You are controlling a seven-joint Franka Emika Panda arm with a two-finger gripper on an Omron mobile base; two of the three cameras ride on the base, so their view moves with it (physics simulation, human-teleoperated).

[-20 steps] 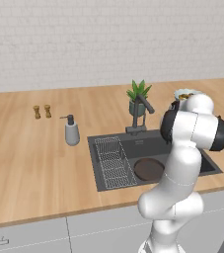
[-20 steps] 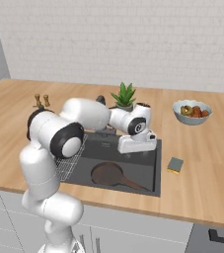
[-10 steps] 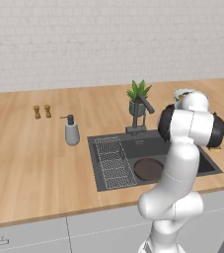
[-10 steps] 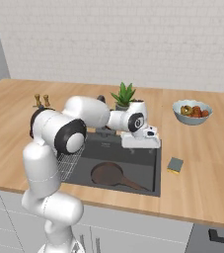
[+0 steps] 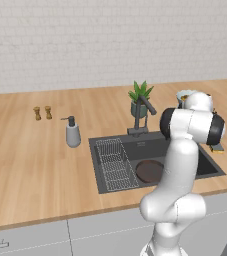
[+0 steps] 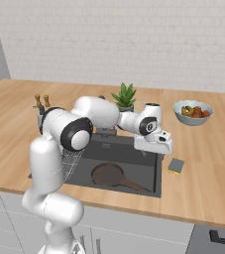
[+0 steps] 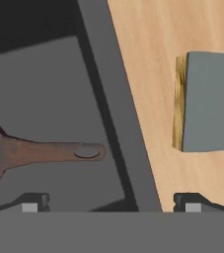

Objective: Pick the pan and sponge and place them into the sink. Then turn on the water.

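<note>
Bare counter [image 6: 203, 163] surrounds the sponge [image 6: 176, 165], just beside the sink [image 6: 156, 171] rim, so it is reachable from above. In the sink, the pan [image 6: 110, 175] covers part of the floor; faucet [image 5: 144, 112] and plant [image 6: 125, 96] crowd the back.

From the left base camera I've got my own arm covering part of the sponge [image 5: 217, 148] and part of the pan [image 5: 149, 171] (the handle's gone). In hand view, the pan [image 7: 15, 150] runs off the left edge.
</note>
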